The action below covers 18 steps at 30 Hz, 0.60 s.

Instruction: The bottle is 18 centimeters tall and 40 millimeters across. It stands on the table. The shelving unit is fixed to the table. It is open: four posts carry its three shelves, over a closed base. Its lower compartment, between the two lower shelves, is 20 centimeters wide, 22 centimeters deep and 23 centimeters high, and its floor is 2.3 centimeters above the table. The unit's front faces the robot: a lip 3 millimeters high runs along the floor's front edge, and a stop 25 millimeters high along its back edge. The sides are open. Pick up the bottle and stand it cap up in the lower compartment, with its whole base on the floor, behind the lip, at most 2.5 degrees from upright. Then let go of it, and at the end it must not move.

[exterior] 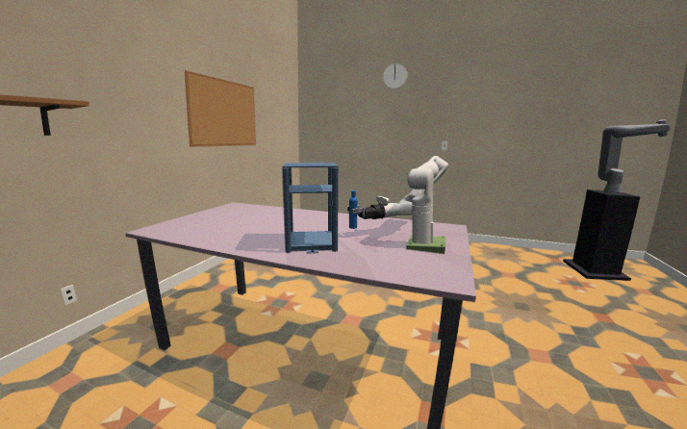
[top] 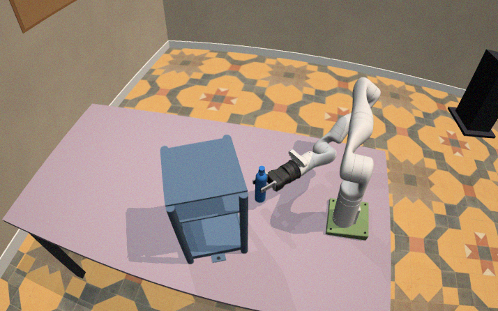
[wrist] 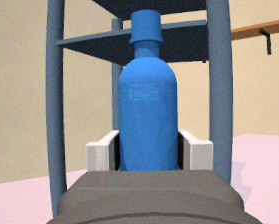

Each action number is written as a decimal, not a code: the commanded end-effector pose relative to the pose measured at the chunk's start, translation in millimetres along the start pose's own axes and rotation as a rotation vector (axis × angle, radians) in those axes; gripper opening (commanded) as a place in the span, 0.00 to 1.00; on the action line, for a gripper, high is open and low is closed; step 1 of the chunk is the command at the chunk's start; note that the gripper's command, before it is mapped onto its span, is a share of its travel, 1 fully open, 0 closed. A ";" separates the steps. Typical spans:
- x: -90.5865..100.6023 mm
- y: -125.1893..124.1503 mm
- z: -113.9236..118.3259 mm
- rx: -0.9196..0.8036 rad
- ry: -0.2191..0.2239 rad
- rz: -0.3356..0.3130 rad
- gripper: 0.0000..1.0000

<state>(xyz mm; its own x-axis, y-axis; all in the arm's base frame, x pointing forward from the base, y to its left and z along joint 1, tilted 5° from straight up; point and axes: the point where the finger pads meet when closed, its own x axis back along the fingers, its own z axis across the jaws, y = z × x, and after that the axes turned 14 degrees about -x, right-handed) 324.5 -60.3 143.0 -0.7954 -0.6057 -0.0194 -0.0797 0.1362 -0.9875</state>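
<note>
— One bottle (top: 260,184), blue, and the gripper (top: 263,184) has it clamped around the lower body. See the two pale fingers pressing on either side of it in the wrist view?

— I see them. Is the bottle on the table (top: 88,162) or off it?

— From where I stand I cannot tell for sure; its base is right down near the pink top, maybe touching. It is upright, cap up.

— And where is it against the shelving unit (top: 243,201)?

— Just beside it, on the side facing the arm, close to the far right post. It is outside the unit, not in any compartment. The lower compartment's floor (top: 216,233) has nothing standing on it that I can make out.

— The arm looks folded low.

— Yes, the white arm (top: 353,127) rises from its green base plate (top: 363,233), bends over at the top and comes back down, so the dark wrist reaches out nearly level toward the bottle. Its shadow lies on the table between the base and the unit.

— What is behind the bottle in the wrist view?

— Two of the unit's blue posts and the undersides of the upper shelves, with a wooden wall shelf (wrist: 259,31) off to the right beyond them.

— Anything else in the room?

— A dark pedestal (exterior: 604,232) with a grey arm on it stands on the patterned floor, well apart from the table, and a clock (exterior: 394,75) and a cork board (exterior: 219,110) hang on the walls.
</note>
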 end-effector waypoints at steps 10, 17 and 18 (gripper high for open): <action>-9.5 3.4 -26.2 -0.008 -0.001 0.010 0.00; -12.7 5.4 -34.7 -0.008 -0.001 0.010 0.00; -13.3 5.8 -36.3 -0.008 -0.001 0.010 0.00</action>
<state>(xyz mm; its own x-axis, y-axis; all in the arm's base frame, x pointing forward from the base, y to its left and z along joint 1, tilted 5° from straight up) 313.8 -26.5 140.8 -0.7950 -0.6062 -0.0201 -0.0801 0.1378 -0.9872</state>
